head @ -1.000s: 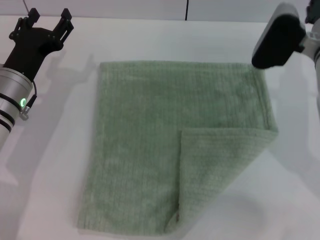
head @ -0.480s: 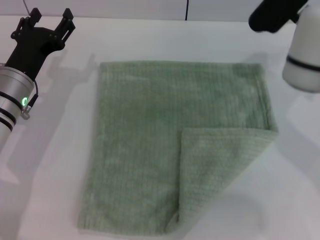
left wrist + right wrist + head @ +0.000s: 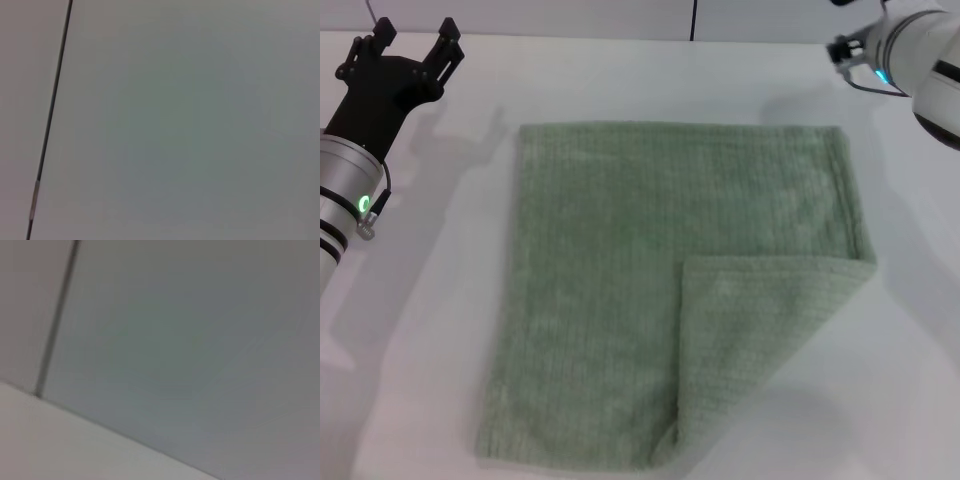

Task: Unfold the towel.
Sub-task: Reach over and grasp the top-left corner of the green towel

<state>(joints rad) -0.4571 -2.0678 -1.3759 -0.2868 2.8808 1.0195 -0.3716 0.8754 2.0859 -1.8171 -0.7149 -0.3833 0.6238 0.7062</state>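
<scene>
Here the towel (image 3: 670,290) lies on a white table (image 3: 620,80).

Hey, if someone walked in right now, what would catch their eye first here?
The green towel spread across the middle of the white table, its near right corner folded over onto itself. Next, the left gripper with fingers open at the far left, off the towel. The right arm shows only at the far right corner.

Towel (image 3: 620,290): showing no readable text or label.
Left arm (image 3: 345,190): showing no readable marking (only a green light is glowing).
</scene>
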